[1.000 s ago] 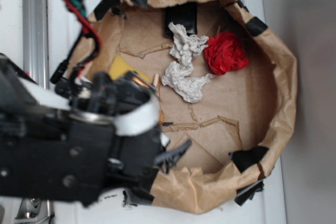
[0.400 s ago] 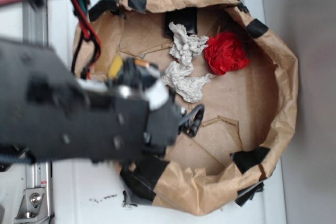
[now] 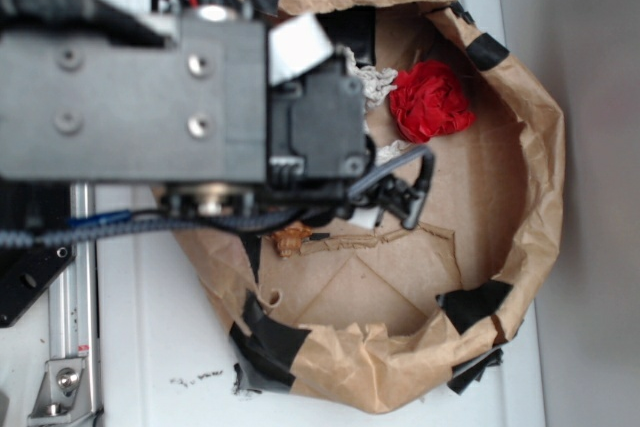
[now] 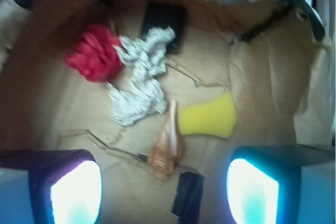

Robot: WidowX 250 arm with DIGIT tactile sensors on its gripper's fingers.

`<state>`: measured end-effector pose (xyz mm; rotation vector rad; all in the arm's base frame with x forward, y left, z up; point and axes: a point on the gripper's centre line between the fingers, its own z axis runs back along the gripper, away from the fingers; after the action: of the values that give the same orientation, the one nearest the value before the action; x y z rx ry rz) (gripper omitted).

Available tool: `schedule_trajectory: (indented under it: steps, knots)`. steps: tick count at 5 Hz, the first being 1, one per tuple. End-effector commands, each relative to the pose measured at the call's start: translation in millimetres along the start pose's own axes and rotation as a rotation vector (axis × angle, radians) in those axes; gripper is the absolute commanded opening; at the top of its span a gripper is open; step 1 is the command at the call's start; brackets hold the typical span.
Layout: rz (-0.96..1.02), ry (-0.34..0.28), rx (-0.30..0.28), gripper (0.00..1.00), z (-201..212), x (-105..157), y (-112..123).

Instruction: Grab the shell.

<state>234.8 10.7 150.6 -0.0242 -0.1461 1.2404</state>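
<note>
From my wrist camera I see the shell (image 4: pixel 167 149) lying on the brown paper floor of the paper-lined bowl (image 3: pixel 530 127), its orange-brown ridged body toward the camera and its pale tapered tip pointing away. It sits between the two fingers of the gripper (image 4: pixel 164 192), about midway across the gap, and below them; neither finger touches it. The jaws stand wide apart and hold nothing. The yellow sponge (image 4: pixel 207 115) lies just beside the shell's tip on the right, and the crumpled grey-white paper (image 4: pixel 139 77) lies just beside it on the left, with the red crumpled ball (image 4: pixel 94 52) beyond that. A black tape patch (image 4: pixel 188 195) sits on the floor near the shell's wide end. In the exterior view the arm's black body covers most of the bowl's left half, and I can only make out a small part of the shell (image 3: pixel 291 238) peeking from under it, well behind the finger (image 3: pixel 408 190) that juts out over the floor.
</note>
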Motion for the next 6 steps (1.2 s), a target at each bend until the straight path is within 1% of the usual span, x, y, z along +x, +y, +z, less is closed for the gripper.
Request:
schedule_trajectory:
  steps: [1, 2, 3, 4, 5, 6]
  knots:
    - [-0.062, -0.001, 0.015, 1.0, -50.1, -11.1, 0.1]
    - [-0.106, 0.005, 0.046, 1.0, -68.2, -31.2, 13.9]
    - [-0.143, 0.011, 0.015, 1.0, -88.7, -24.9, 26.8]
    - [-0.23, 0.046, -0.011, 1.0, -111.5, -20.2, 19.4]
    - [-0.291, 0.098, -0.038, 1.0, -127.1, -21.4, 5.4]
    - [-0.292, 0.119, -0.02, 0.93, -130.8, -28.0, -4.0]
